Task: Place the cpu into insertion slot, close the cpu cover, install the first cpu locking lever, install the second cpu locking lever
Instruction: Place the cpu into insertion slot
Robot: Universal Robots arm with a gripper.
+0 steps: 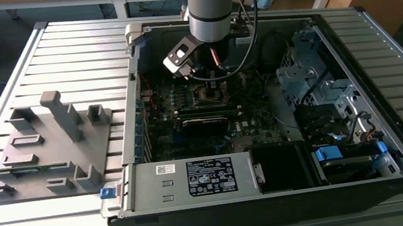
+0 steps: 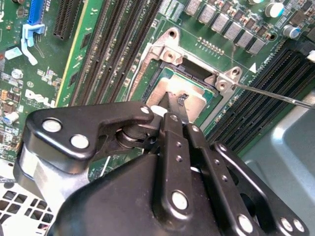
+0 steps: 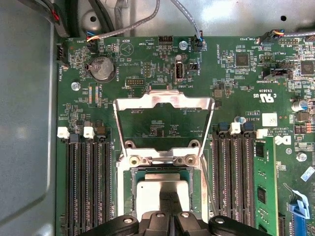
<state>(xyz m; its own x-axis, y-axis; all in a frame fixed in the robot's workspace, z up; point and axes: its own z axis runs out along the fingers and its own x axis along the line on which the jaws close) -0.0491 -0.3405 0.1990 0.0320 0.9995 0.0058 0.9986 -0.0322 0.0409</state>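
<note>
**Fingers closed over the chip in the open socket**

The arm (image 1: 209,5) reaches straight down into an open computer case (image 1: 272,213) that lies on a slatted metal counter (image 1: 68,54). A grey plastic holder (image 1: 47,146) sits on the counter just beside the case, on the exterior view's left.

In both wrist views the fingers (image 2: 173,130) (image 3: 158,222) are drawn together, with at most a thin gap between the tips. The tips come down onto the middle of the chip (image 2: 197,101) (image 3: 157,192). They are far too close together to span the chip's sides, and I cannot tell whether they have hold of anything or only touch its top.

The chip lies flat, silver side up, inside the socket (image 2: 170,54) (image 3: 124,196), square with the metal rim around it. The socket sits on the green board (image 3: 236,98) between two banks of long black memory slots (image 3: 88,187).

The cover (image 3: 164,101) is swung back off the socket and stands open on the hinge at the socket's far edge. Through its square window the first wrist view shows bare board, not the chip.

A thin wire lever (image 2: 275,92) (image 3: 209,189) runs from one corner of the socket out along the nearer memory slots. It does not lie across the cover.

A round coin battery (image 3: 102,68) sits on the board beyond the open cover
</note>
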